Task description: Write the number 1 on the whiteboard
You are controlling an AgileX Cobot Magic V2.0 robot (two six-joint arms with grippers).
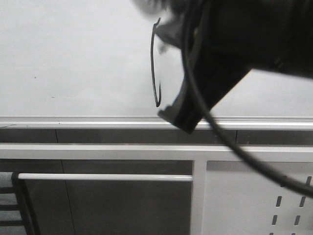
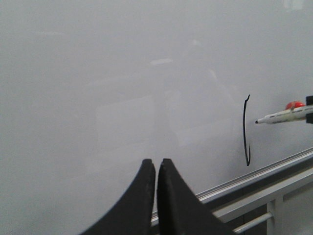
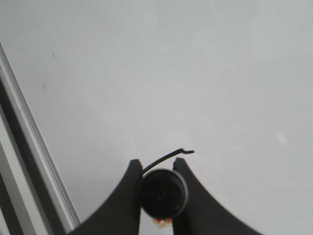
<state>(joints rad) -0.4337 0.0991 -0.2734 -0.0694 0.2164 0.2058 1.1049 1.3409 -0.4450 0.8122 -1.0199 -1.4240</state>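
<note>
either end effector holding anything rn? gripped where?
Right end effector clamps the marker pen around its barrel's rear end, tip toward the whiteboard. Left end effector is shut and holds nothing.

A thin black hand-drawn marker stroke, the number 1 (image 1: 155,63), stood nearly vertical on the large, smooth, pale grey-white glossy whiteboard (image 1: 73,58). The stroke bowed slightly, carried a small tick at its top and curled into a small hook at its bottom. It ended just above the silver aluminium rail along the board's lower edge. Its top end lay close beside a dark blurred shape. The board surface around the stroke was otherwise plain apart from a few tiny specks.
</note>
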